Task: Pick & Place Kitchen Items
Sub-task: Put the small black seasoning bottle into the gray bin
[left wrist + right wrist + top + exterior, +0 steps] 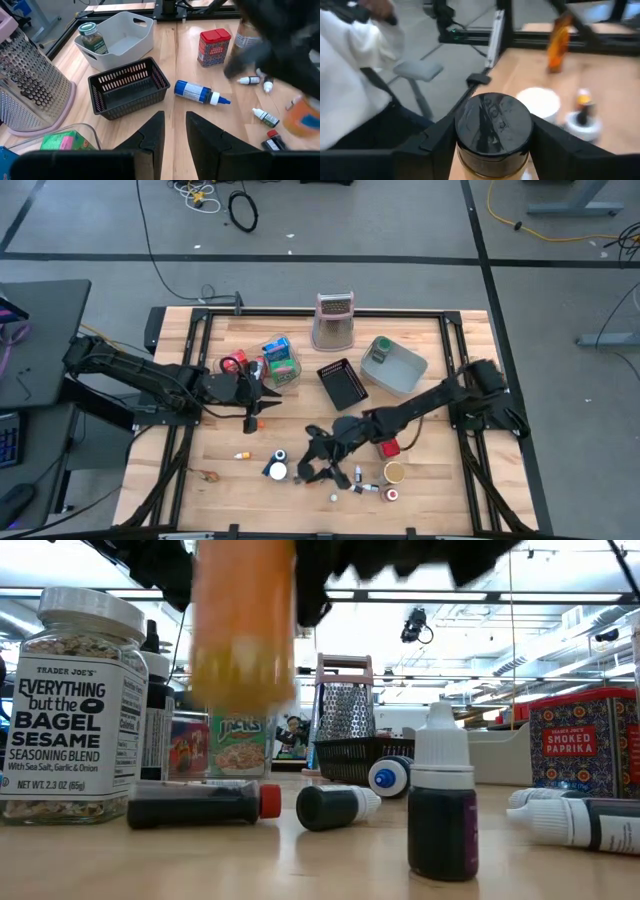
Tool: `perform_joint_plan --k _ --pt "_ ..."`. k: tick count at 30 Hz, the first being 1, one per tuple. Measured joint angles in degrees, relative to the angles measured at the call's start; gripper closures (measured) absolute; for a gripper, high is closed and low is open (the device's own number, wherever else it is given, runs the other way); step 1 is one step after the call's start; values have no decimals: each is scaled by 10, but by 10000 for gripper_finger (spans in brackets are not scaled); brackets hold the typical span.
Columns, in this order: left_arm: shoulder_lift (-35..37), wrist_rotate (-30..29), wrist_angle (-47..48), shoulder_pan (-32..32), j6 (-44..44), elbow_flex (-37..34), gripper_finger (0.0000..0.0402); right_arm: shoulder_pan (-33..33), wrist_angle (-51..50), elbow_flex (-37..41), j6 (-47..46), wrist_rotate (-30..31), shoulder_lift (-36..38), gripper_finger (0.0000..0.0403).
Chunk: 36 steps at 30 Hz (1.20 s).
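My right gripper [492, 137] is shut on a jar with orange contents and a black lid [492, 120], near the table's near edge [315, 458]. In the low view the jar [245, 635] hangs blurred above the table. Below it lie small dropper vials [200, 805], and a purple one [442, 805] stands upright. A bagel seasoning jar [70, 705] stands beside them. My left gripper [175, 135] is open and holds nothing, hovering left of centre [262, 395]. A blue-white bottle [197, 92] lies on its side and a red paprika can [214, 46] stands upright. My right gripper pinches the jar between its two fingers [437, 137], one on each side of the upper wall just under the black lid [470, 150]. The fingers come mostly from the side, tilted slightly down. The jar is upright and lifted clear of the table [245, 690].
A black mesh basket [342, 382], a grey bin [392, 365] with a green-lidded jar [92, 37] inside, and a metal grater [334, 320] stand toward the far edge. A clear tray with packets [280, 365] sits by my left gripper. A person in white [350, 85] stands beyond the table.
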<state>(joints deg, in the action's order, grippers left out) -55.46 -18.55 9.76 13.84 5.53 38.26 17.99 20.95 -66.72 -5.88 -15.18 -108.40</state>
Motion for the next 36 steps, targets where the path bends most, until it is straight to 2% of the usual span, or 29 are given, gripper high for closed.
perform_joint_plan --k 5,13,16,20,25,28,36 --pt "0 0 0 0 0 0 314 -2 -194 0 41 110 126 184" --pt "0 0 0 0 -1 0 314 15 -433 3 26 384 335 179" --pt "0 1 0 0 -2 0 314 16 -467 46 -5 460 390 174" --pt "0 2 1 0 -5 0 314 1 -469 147 -56 512 451 182" --pt "0 2 2 0 -15 0 314 -28 -463 275 -142 651 510 177" --pt "0 2 2 0 -15 0 313 -50 -429 328 -161 657 542 170" --pt "0 -1 -1 0 -35 0 313 -134 -321 432 -132 638 584 174"
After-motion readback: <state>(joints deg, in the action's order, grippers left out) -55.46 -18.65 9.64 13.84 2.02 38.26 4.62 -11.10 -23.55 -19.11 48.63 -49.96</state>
